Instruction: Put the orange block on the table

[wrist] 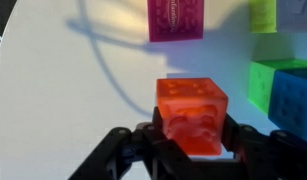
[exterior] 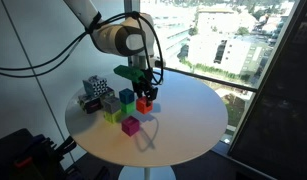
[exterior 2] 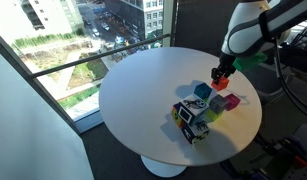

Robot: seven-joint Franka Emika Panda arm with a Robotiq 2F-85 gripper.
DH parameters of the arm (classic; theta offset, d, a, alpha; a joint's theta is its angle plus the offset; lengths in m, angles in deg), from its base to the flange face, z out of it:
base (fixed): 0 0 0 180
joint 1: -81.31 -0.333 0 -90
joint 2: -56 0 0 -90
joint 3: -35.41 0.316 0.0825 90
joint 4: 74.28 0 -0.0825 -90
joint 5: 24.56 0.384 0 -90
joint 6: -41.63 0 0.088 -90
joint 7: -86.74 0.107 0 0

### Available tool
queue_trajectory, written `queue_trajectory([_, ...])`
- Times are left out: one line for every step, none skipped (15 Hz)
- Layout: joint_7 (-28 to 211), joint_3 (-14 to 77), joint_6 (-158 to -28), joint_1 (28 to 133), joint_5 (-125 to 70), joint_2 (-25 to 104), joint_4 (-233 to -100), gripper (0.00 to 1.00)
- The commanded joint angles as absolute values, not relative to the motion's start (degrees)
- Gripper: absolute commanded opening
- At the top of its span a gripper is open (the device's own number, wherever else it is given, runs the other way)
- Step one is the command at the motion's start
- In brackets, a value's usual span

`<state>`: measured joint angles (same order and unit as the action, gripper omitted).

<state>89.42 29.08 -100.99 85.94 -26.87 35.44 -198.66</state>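
Block [wrist: 191, 105] — glossy red-orange cube, embossed face — clamped in hand [wrist: 194, 138].

Worktop [exterior: 193, 135]: in an exterior view, everything is bunched in its 10 o'clock sector. In the wrist view the block [wrist: 193, 112] sits between the jaws of the gripper [wrist: 193, 138]. From the block, top cube [wrist: 176, 18] is at 12 o'clock, corner cube [wrist: 263, 12] at 1 and side cube [wrist: 257, 86] at 3, with edge cube [wrist: 295, 95] stacked on top of it. End cube [exterior: 93, 92] is at the bunch's 9 o'clock end, well apart from the block.
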Motion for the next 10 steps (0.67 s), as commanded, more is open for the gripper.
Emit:
queue_trajectory([90.30, 29.20, -104.69, 85.45, -27.07, 35.97, -201.06, 0.29])
queue_trajectory([90.24, 29.20, -105.59, 85.34, -27.10, 35.85, -201.52, 0.29])
queue_trajectory([90.16, 29.17, -106.36, 85.28, -27.11, 35.74, -201.97, 0.29])
queue_trajectory([90.21, 29.07, -107.01, 85.20, -27.21, 35.55, -202.27, 0.29])
queue_trajectory([89.94, 29.09, -107.62, 85.26, -27.15, 35.36, -202.54, 0.29])
queue_trajectory([89.79, 29.07, -107.93, 85.36, -27.06, 35.10, -202.68, 0.29])
queue_trajectory([89.63, 29.05, -108.35, 85.46, -27.02, 34.79, -202.73, 0.29])
queue_trajectory([89.36, 29.11, -108.57, 85.63, -26.85, 34.40, -202.64, 0.29])
queue_trajectory([89.17, 29.13, -108.85, 85.76, -26.76, 34.07, -202.59, 0.29])
queue_trajectory([88.86, 29.24, -109.01, 85.97, -26.54, 33.69, -202.44, 0.29])
